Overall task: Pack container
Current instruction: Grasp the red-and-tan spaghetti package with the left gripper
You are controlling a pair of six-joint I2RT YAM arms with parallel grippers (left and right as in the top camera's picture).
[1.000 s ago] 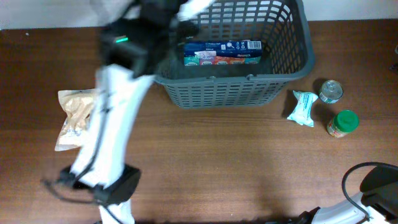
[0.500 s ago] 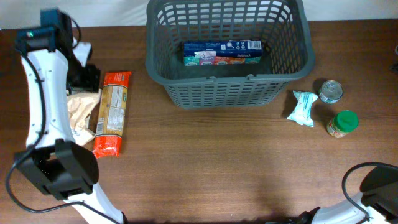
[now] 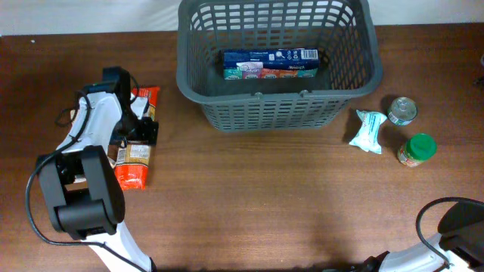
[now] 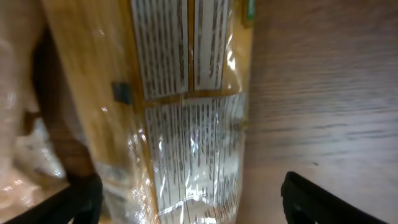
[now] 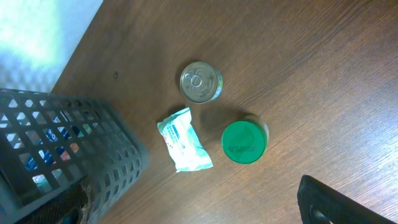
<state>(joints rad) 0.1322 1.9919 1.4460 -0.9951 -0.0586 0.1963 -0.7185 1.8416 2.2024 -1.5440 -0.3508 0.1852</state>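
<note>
Left tool (image 4: 193,200) first: it is down at the left side of the overhead frame, spread wide open and gripping nothing, with one finger in each lower corner of its own camera view and the orange pasta packet (image 3: 134,151) lying lengthwise between them. I read that as a straddle set up for a pinch across the packet's narrow width, since the pack lies flat on the tabletop (image 3: 265,196) and its crinkly film gives little else to grip. The finger on the left of that view sits close against the packet, just beside a beige bag (image 4: 17,143). The other finger stands well clear over bare wood, so closing evenly could nudge the pack sideways. Moving right, the container (image 3: 276,98) stands at upper centre of the overhead frame. It is upright with its open top facing the camera, so things can be dropped straight in. One blue box (image 3: 270,63) lies flat on its floor toward the far wall, with room left beside it. To the right of the basket I count three loose items near one another: one white-and-teal pouch (image 3: 368,130), one silver tin (image 3: 401,111) standing on end, and one green-lidded jar (image 3: 417,149), also upright. That makes five items outside, two at left and three at right, and one packed. Right tool (image 5: 193,208) hangs high over that cluster. From the dark shapes in its view's lower corners, I judge it open and empty.
</note>
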